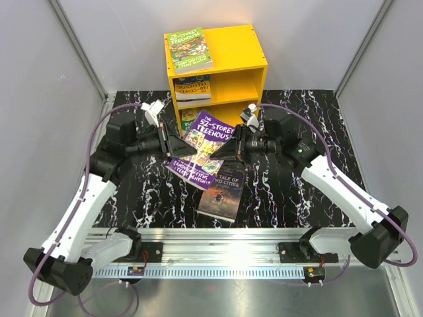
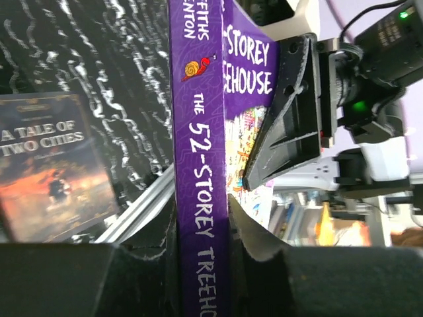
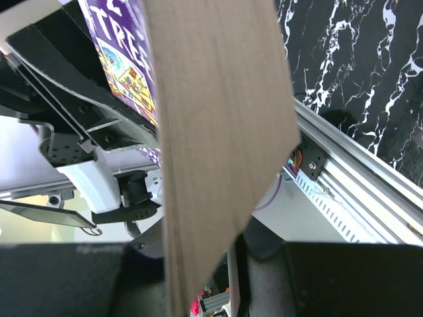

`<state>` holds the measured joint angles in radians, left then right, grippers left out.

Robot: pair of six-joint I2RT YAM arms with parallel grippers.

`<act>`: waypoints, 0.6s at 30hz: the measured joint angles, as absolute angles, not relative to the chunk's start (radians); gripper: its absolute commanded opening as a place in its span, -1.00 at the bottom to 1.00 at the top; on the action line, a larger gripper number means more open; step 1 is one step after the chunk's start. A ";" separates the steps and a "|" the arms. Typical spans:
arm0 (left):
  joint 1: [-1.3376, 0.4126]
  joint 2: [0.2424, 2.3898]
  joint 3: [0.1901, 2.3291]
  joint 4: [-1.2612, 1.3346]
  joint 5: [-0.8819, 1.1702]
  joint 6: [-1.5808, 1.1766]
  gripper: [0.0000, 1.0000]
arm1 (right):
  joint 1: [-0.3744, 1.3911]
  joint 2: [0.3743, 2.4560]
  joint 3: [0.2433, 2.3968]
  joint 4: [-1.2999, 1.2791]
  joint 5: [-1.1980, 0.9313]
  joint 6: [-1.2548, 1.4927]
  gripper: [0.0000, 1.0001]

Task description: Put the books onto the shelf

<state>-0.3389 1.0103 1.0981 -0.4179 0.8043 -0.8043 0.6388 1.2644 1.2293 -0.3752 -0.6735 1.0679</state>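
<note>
Purple paperback (image 1: 206, 140) appears raised off the table (image 1: 297, 191), pinched from both sides. The left gripper (image 1: 177, 144) is closed on its spine and the right gripper (image 1: 221, 153) on its page edge. Its long axis runs near-left to far-right, far end just short of the yellow shelf (image 1: 254, 66). Both arms are equally near. The lower compartment looks the closer opening. A dark paperback (image 1: 223, 191) lies flat nearer.
</note>
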 measured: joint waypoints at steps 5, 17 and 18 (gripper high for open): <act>-0.357 1.090 1.279 -0.609 0.736 -0.711 -1.00 | 0.627 1.269 1.251 -0.368 -0.675 1.066 0.66; -0.261 1.528 1.953 -0.493 0.686 -0.878 -1.00 | 0.560 1.163 1.350 -0.566 -0.630 0.965 1.00; -0.249 1.575 2.003 -0.428 0.688 -0.919 -1.00 | 0.558 1.144 1.345 -0.577 -0.627 0.962 1.00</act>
<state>-0.2485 1.5749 2.0026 -0.4282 0.6884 -0.9192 0.5579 1.1439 1.3445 -0.5766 -0.6266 0.9619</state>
